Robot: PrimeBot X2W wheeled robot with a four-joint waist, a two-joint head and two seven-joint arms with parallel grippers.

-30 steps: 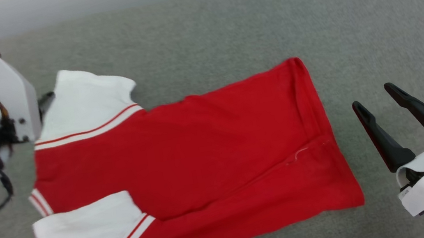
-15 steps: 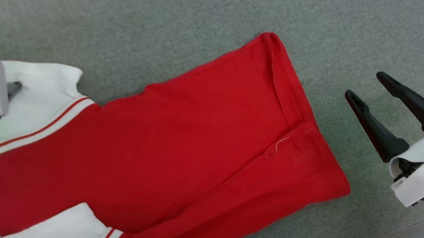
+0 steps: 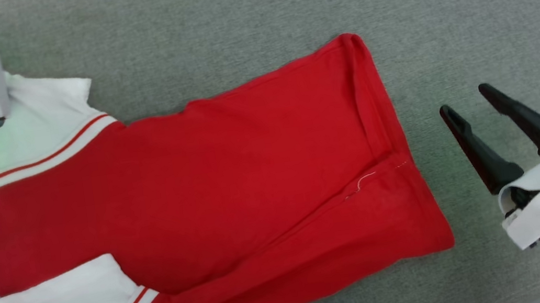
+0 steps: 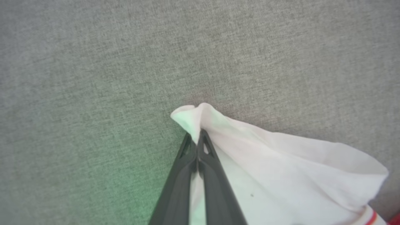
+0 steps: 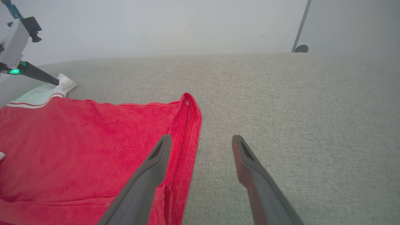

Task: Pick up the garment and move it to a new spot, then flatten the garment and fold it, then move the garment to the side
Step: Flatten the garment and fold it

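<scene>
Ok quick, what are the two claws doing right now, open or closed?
Left claw: closed, pinching the white sleeve of the garment.
Right claw: open, holding nothing.

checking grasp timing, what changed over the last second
The left claw closed on the corner of the white sleeve. The shirt lies spread as before; the right claw stays open beside its hem, not touching. The picture's shift is the camera moving.

- Grey surface (image 3: 240,13), cloth-like weave, wide and flat.
- Garment (image 3: 211,181) lies spread directly on it, red, its white-sleeved end toward the robot's left.
</scene>
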